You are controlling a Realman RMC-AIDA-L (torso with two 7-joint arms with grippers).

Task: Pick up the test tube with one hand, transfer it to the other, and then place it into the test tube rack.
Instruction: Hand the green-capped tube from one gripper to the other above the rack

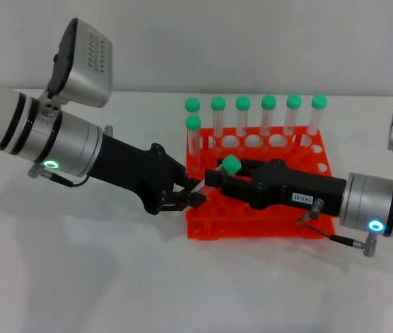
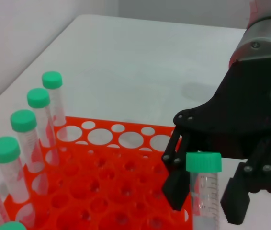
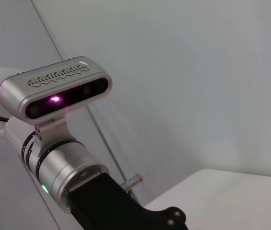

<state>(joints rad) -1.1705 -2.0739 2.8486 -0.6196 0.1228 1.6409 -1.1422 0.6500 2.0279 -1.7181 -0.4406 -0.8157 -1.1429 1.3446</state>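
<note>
Over the near left edge of the orange-red test tube rack point(image 1: 259, 187), the left hand point(image 1: 191, 193) holds a test tube between its black fingers, bare white counter point(image 1: 113, 277) below. Reaching low across the rack's perforated top from the right, the labelled right hand point(image 1: 219, 177) closes on the test tube point(image 2: 204, 191), clear plastic with a round green cap, tilted. Beyond, six green-capped tubes point(image 1: 255, 114) stand along the far edge.
</note>
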